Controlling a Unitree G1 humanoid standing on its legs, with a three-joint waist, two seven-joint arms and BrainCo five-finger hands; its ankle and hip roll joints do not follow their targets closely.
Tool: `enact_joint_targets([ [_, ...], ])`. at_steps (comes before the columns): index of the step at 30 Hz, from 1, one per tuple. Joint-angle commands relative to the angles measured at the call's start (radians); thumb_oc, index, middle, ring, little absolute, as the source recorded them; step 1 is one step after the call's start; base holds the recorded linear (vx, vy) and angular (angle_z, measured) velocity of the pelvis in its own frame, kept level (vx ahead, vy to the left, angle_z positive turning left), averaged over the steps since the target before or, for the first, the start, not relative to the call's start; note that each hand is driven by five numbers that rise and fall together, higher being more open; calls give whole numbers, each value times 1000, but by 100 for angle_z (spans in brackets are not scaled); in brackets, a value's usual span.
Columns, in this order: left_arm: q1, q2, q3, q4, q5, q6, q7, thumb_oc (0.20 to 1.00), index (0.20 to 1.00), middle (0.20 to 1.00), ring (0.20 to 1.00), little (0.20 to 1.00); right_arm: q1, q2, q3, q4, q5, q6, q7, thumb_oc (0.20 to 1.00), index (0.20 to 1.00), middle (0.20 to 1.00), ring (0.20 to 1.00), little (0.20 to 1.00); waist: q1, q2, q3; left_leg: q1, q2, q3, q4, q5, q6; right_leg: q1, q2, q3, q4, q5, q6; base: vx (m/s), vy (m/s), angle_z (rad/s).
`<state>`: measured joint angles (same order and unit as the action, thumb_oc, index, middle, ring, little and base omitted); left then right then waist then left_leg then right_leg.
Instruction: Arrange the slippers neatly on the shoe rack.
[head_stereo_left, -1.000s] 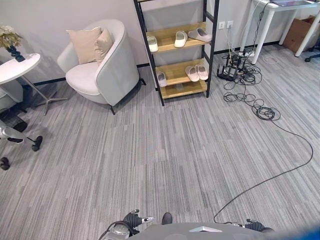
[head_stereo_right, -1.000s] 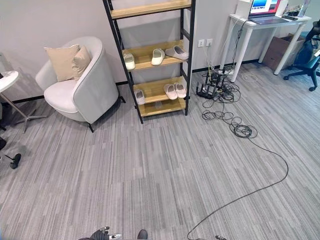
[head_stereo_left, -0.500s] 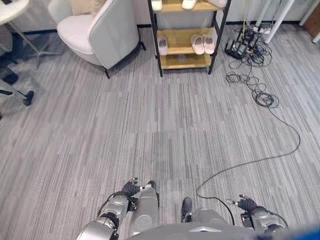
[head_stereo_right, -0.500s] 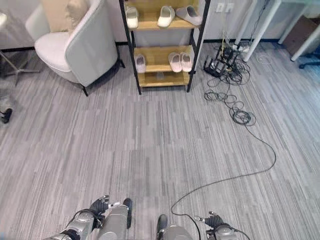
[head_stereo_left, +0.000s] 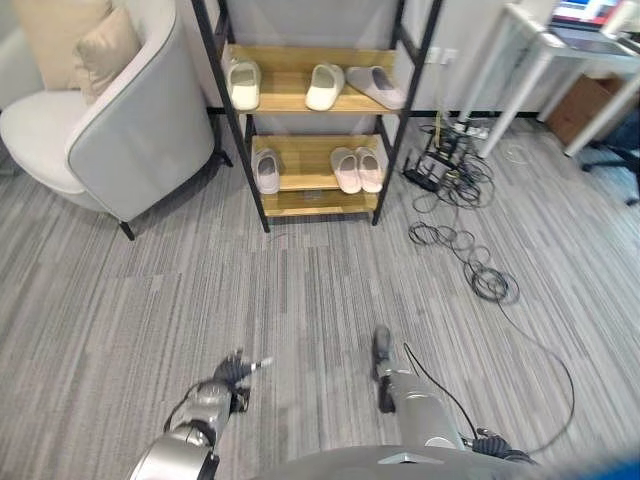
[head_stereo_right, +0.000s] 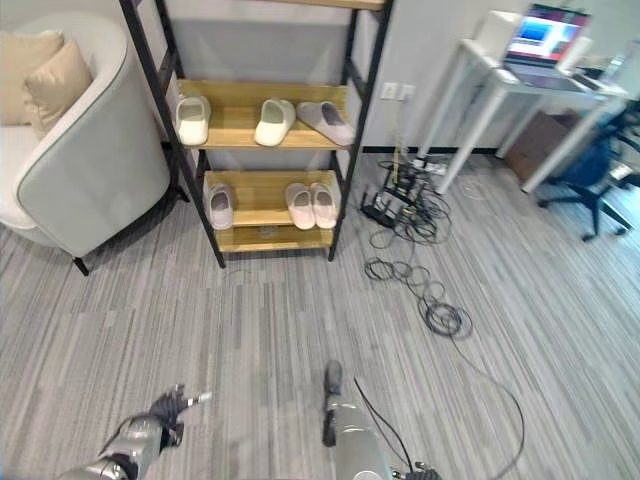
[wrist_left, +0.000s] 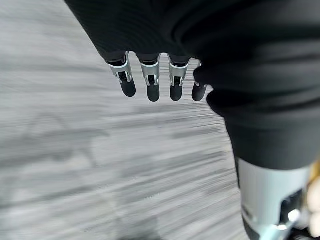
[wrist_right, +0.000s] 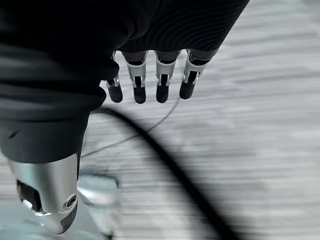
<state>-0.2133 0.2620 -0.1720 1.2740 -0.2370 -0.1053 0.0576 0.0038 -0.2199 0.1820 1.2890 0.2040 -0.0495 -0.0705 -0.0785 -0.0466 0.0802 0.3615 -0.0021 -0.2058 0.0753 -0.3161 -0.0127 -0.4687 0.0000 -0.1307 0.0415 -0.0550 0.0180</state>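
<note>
Grey striped carpet floor (head_stereo_left: 300, 290) ran wall to wall. At far left sat a pale armchair (head_stereo_left: 110, 140) with beige cushions (head_stereo_left: 95, 50). Left hand (head_stereo_left: 232, 372) hung low over bare carpet, fingers (wrist_left: 152, 82) relaxed and extended, holding nothing. Centre, against the wall, stood the black-framed shoe rack (head_stereo_left: 310, 110) with wooden shelves: three slippers (head_stereo_left: 323, 86) on the upper shelf, three more on the lower, one apart at its left, two touching as a pair. Right hand (wrist_right: 150, 80) hung over carpet, fingers loosely straight, empty. Beyond the rack lay tangled cables (head_stereo_left: 460, 210); far right, a white desk (head_stereo_right: 520, 90) with an open laptop (head_stereo_right: 545, 35).
</note>
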Motion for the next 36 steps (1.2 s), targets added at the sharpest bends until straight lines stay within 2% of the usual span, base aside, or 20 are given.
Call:
enact_joint_targets([
  [1,29,-45,-43,26,72,-26,36,1000,1000,1000,1000,1000,-68,-25,-37,16,61,-24,-15,1000,1000,1000,1000,1000,32,1,53,-198,-13,-61,-23,162,5,221,-79,13,-10,158,130,702,-231,153],
  [2,57,-47,-37,45,94,-21,50,1000,1000,1000,1000,1000,-51,-25,-35,22,57,-27,-16,1000,1000,1000,1000,1000,32,-2,15,-173,16,-67,14,166,-8,257,-50,27,-6,145,100,662,-254,98],
  [3,66,-46,-32,49,109,-21,55,1000,1000,1000,1000,1000,-49,-27,-32,20,52,-30,-19,1000,1000,1000,1000,1000,32,2,3,-174,43,-57,42,186,-30,277,-28,27,-4,126,88,438,-215,50],
  [4,68,-43,-28,46,107,-19,68,1000,1000,1000,1000,1000,-57,-28,-24,15,47,-36,-28,1000,1000,1000,1000,1000,39,2,4,-219,56,-45,126,249,-67,302,-19,25,-9,113,78,230,-206,15],
  [5,63,-33,-4,27,63,-30,99,1000,1000,1000,1000,1000,-82,-35,-11,-1,52,-54,-53,1000,1000,1000,1000,1000,71,-36,29,-369,54,-21,376,317,-62,347,-25,25,-4,85,49,158,-254,23],
  [6,61,-32,19,9,-6,-49,127,1000,1000,1000,1000,1000,-105,-44,-5,-5,69,-72,-69,1000,1000,1000,1000,1000,121,-71,62,-487,45,12,455,276,-26,391,-35,30,-5,57,33,290,-211,3],
  [7,70,-53,36,5,-42,-63,168,1000,1000,1000,1000,1000,-113,-39,10,-17,57,-80,-93,1000,1000,1000,1000,1000,149,-82,67,-484,90,72,284,234,-28,431,-53,7,-10,30,37,284,-58,-6],
  [8,74,-61,38,5,-55,-73,184,1000,1000,1000,1000,1000,-115,-38,20,-31,47,-88,-102,1000,1000,1000,1000,1000,161,-81,64,-499,100,81,190,243,-40,445,-64,-8,-15,24,43,342,148,-4],
  [9,71,-72,26,4,-68,-81,200,1000,1000,1000,1000,1000,-126,-32,43,-59,29,-101,-116,1000,1000,1000,1000,1000,183,-67,69,-497,92,48,68,290,-53,467,-66,-6,-14,12,45,265,270,4],
  [10,75,-86,11,23,-59,-82,189,1000,1000,1000,1000,1000,-118,-24,44,-67,27,-105,-118,1000,1000,1000,1000,1000,182,-54,54,-465,50,-22,2,292,-55,480,-65,17,-9,10,51,264,283,3],
  [11,76,-89,6,31,-51,-80,185,1000,1000,1000,1000,1000,-117,-19,42,-71,33,-107,-116,1000,1000,1000,1000,1000,175,-50,43,-443,47,-22,-29,292,-55,487,-69,20,-13,9,56,265,339,-50],
  [13,95,-93,-3,44,-25,-76,178,1000,1000,1000,1000,1000,-104,0,45,-85,40,-112,-113,1000,1000,1000,1000,1000,163,-39,15,-408,20,-24,-35,279,-38,490,-91,42,-10,18,74,166,240,-112],
  [17,110,-74,27,51,-20,-82,189,1000,1000,1000,1000,1000,-81,20,53,-88,34,-114,-111,1000,1000,1000,1000,1000,159,-28,-2,-385,-2,-1,-39,260,-14,501,-118,62,-25,30,90,77,185,-57],
  [20,131,-73,28,63,13,-82,196,1000,1000,1000,1000,1000,-63,26,53,-91,20,-117,-115,1000,1000,1000,1000,1000,150,-15,-18,-352,-5,17,-67,254,-2,518,-130,75,-49,35,100,69,118,28],
  [22,135,-94,-7,67,62,-73,188,1000,1000,1000,1000,1000,-57,30,59,-86,20,-114,-107,1000,1000,1000,1000,1000,139,-3,-22,-325,-3,24,-102,257,0,529,-128,79,-69,36,102,51,23,43],
  [24,134,-108,-81,48,150,-70,172,1000,1000,1000,1000,1000,-54,31,76,-104,13,-117,-94,1000,1000,1000,1000,1000,126,9,-19,-309,4,27,-117,257,-2,537,-122,83,-82,33,103,33,-41,3],
  [26,131,-107,-104,37,173,-71,166,1000,1000,1000,1000,1000,-53,29,93,-111,10,-118,-78,1000,1000,1000,1000,1000,120,17,-11,-302,11,23,-116,254,-5,540,-116,83,-79,21,97,21,-80,-14],
  [33,124,-93,-83,19,137,-85,156,1000,1000,1000,1000,1000,-62,17,128,-124,-5,-125,-49,1000,1000,1000,1000,1000,129,24,14,-321,32,-7,-89,260,-29,536,-86,61,-48,-14,71,-19,-109,8],
  [35,116,-93,-79,15,121,-90,154,1000,1000,1000,1000,1000,-73,12,142,-128,-16,-127,-46,1000,1000,1000,1000,1000,136,23,29,-344,39,-22,-77,272,-39,527,-76,45,-39,-24,61,-141,-103,21],
  [36,88,-93,-80,1,95,-96,161,1000,1000,1000,1000,1000,-95,5,153,-126,-18,-126,-47,1000,1000,1000,1000,1000,148,14,60,-403,32,-44,-36,297,-59,515,-77,10,-30,-27,50,-271,-104,37],
])
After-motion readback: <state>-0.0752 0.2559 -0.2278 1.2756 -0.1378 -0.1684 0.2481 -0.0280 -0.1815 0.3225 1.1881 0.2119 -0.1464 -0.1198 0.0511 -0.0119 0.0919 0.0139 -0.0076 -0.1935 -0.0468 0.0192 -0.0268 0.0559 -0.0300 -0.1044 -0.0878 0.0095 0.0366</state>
